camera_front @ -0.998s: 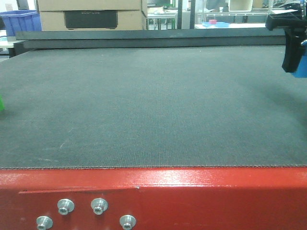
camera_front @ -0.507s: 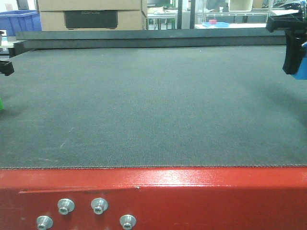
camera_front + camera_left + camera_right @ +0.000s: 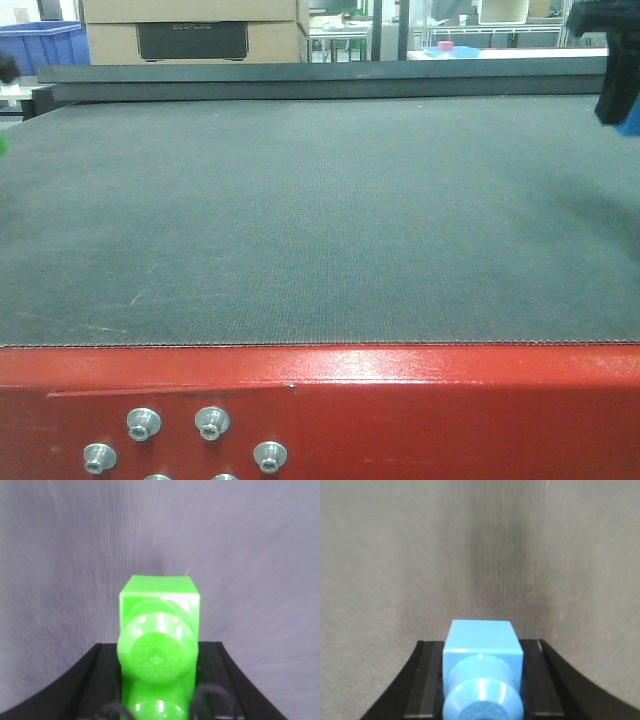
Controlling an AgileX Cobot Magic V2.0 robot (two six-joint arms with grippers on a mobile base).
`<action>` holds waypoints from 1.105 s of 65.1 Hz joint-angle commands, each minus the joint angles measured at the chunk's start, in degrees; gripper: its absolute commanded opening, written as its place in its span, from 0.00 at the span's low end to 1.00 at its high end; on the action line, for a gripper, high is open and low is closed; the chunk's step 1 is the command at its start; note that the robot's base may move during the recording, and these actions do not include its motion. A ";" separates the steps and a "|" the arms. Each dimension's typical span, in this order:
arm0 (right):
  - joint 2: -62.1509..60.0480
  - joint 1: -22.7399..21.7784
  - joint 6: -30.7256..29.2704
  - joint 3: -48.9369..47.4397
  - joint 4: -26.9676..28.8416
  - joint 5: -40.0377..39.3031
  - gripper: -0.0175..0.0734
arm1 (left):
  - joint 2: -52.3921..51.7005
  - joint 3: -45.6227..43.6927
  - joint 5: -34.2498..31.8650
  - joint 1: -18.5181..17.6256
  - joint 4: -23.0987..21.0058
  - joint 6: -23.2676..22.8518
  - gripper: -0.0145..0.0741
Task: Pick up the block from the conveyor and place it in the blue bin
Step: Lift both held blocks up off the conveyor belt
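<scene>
The bright blue block (image 3: 481, 652) with its round stud sits between the black fingers (image 3: 426, 680) of my right gripper (image 3: 482, 690), which is shut on it above the conveyor belt (image 3: 420, 555). In the front view this gripper (image 3: 615, 95) hangs at the far right edge over the conveyor (image 3: 320, 220), with a sliver of the block (image 3: 631, 126) showing. My left gripper (image 3: 159, 690) is shut on a green block (image 3: 159, 605); a trace of that green block (image 3: 2, 145) shows at the left edge. The blue bin (image 3: 45, 42) stands at the back left.
The belt runs on a red metal frame (image 3: 420, 400) with silver bolts (image 3: 210, 423) at the near edge. A dark rail (image 3: 320, 80) closes the far side. Behind it stand a cardboard box (image 3: 190, 30) and shelving with a small blue tray (image 3: 452, 50).
The right gripper has risen and shifted slightly right with the blue block. The left gripper came in at the left edge, closed on the green block and lifted it off the belt.
</scene>
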 commanded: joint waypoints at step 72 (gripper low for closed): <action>-62.76 -0.16 -2.66 46.62 -0.77 -41.36 0.01 | -68.33 53.00 -39.22 -0.07 -8.32 -0.11 0.04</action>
